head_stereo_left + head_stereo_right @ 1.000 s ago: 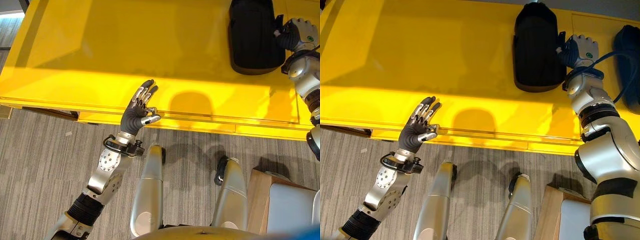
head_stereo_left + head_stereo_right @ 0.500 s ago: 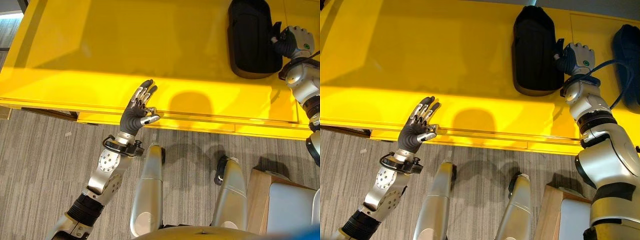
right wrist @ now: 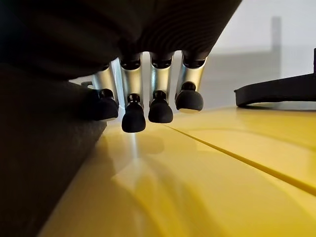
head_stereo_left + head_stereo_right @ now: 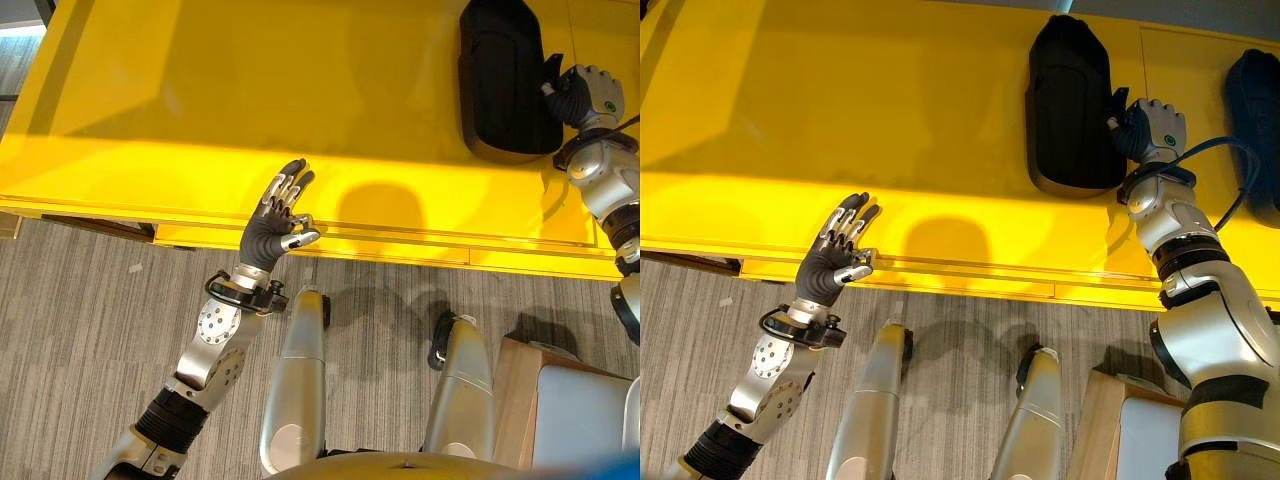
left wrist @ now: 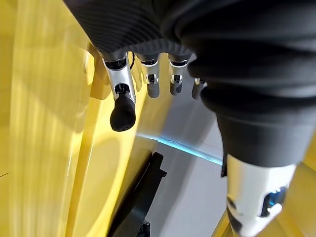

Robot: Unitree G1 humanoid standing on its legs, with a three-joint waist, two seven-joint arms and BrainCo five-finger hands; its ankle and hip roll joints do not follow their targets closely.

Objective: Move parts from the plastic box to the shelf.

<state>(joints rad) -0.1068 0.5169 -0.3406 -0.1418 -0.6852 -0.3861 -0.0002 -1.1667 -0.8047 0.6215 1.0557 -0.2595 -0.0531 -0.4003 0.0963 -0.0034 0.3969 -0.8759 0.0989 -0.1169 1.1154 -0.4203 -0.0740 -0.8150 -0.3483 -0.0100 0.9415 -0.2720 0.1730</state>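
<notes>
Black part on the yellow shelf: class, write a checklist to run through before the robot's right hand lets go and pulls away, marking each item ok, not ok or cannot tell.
1. Black part lies flat on the yellow shelf: ok.
2. Part fully inside the shelf's edge: ok.
3. Right hand at the part's side: ok.
4. Right hand's fingers free of the part: cannot tell.
5. Left hand open, holding nothing, at the shelf's front edge: ok.
6. Second black part apart from the first: ok.

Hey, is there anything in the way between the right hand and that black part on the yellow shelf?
Nothing visible does. The right hand is right up against the black part's right edge on the yellow shelf, with no other object between them. The left hand is open at the shelf's front edge, well away.
</notes>
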